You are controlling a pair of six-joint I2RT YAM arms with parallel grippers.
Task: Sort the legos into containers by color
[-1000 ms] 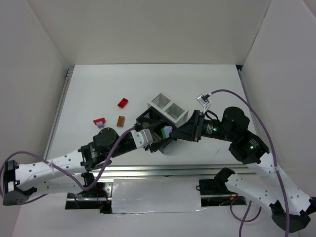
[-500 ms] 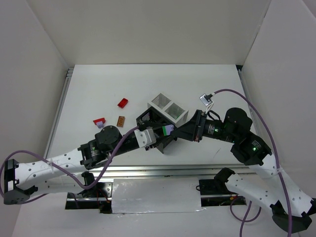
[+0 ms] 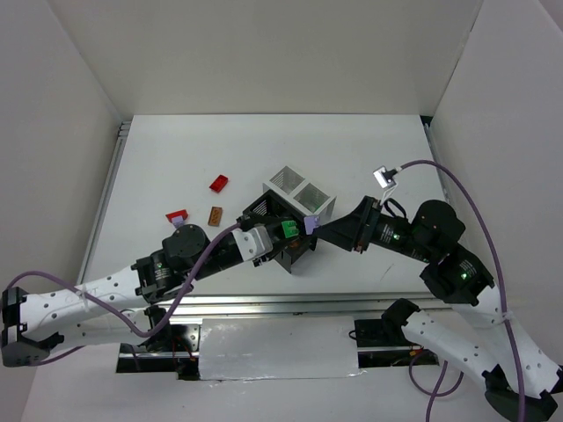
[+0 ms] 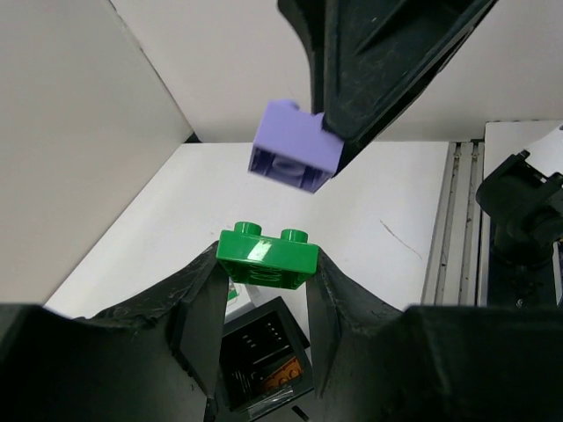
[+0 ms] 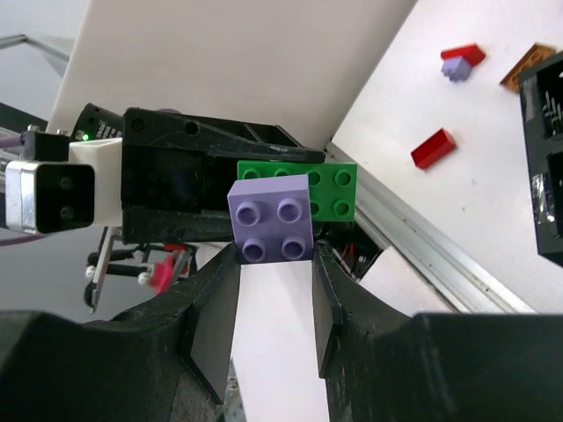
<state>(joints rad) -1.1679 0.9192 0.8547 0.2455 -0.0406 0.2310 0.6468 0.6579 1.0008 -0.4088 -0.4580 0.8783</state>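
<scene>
Left pincer (image 4: 264, 283): pinching a green lego (image 4: 266, 257) above the containers (image 3: 283, 179), mid-desk (image 3: 176, 158), likely for dropping.
Right pincer (image 5: 272, 266): pinching a purple lego (image 5: 271, 217) just beside, probably for its own bin.

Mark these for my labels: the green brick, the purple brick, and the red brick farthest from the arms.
green brick (image 4: 266, 258), left wrist view, front face.
purple brick (image 5: 271, 218), right wrist view, studded face centre.
red brick (image 3: 219, 183), top external view, its middle.
</scene>
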